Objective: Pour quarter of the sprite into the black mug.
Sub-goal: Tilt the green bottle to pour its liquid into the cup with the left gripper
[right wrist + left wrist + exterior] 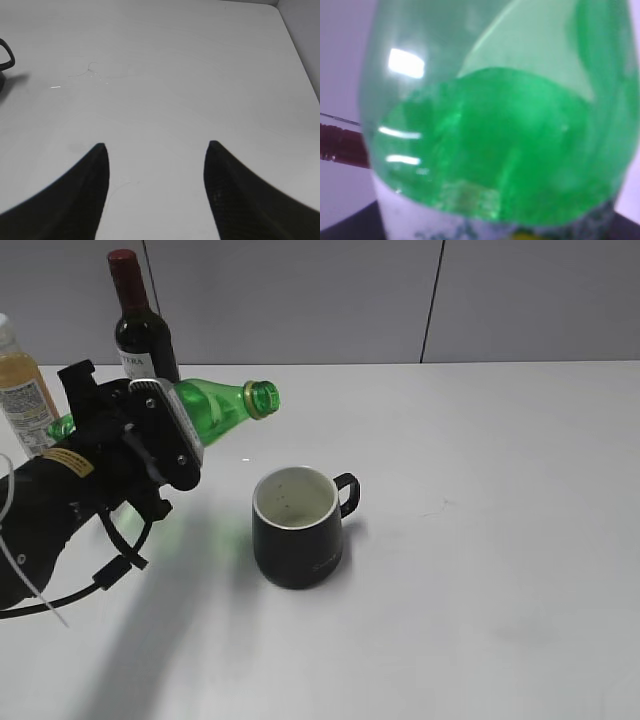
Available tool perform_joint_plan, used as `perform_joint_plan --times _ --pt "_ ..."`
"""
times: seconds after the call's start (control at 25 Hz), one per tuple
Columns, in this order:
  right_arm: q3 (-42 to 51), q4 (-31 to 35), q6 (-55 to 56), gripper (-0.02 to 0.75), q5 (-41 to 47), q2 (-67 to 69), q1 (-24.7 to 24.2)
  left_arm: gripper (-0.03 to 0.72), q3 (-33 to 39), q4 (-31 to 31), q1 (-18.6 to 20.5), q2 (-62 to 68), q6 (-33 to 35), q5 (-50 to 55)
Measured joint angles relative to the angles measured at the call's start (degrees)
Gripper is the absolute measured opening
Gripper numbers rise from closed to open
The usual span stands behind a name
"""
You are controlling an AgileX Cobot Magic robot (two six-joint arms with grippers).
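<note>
- Grey wall panels stand behind a white table [480, 540], and everything sits or hangs relative to the black mug [298, 528] near the middle of it.
- That mug stands upright with its white inside showing and its small loop handle turned to the right, away from the arm.
- Left of the mug and higher than its rim, the left gripper [165, 435] is clamped round the sprite [222, 405], pinching the bottle about its labelled middle.
- The sprite lies nearly level, its open, capless mouth pointing right, toward the space above and behind the mug; the mouth is not over the rim.
- From the left wrist camera the green body [495, 130] fills the view, blurred, with green liquid pooled in its lower part.
- Beyond the arm, far left of the mug, stand a dark wine bottle [140, 325] and an orange juice bottle [22, 390].
- The right gripper [156, 150] hangs over bare table to the mug's right, its two dark fingers [75, 195] spread apart with nothing between them; only the mug's handle shows at that view's left edge.
</note>
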Motion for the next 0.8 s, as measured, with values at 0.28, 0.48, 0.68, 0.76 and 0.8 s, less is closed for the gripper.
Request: perform_joint_plan --times 0.28,0.48,0.68,0.76,0.8 --pt "0.00 0.00 0.00 0.458 0.00 0.00 0.00 0.472 0.00 -2.12 0.00 0.00 7.91 -1.43" --pt "0.00 0.00 0.00 0.458 0.00 0.00 0.00 0.468 0.00 -3.63 0.00 0.00 12.24 -1.72" --pt "0.00 0.00 0.00 0.458 0.00 0.00 0.00 0.467 0.00 -4.98 0.00 0.00 14.95 -1.98" --pt "0.00 0.00 0.00 0.458 0.00 0.00 0.00 0.467 0.00 -5.17 0.00 0.00 15.49 -2.22" --pt "0.00 0.00 0.00 0.458 0.00 0.00 0.00 0.467 0.00 -5.17 0.00 0.00 15.49 -2.36"
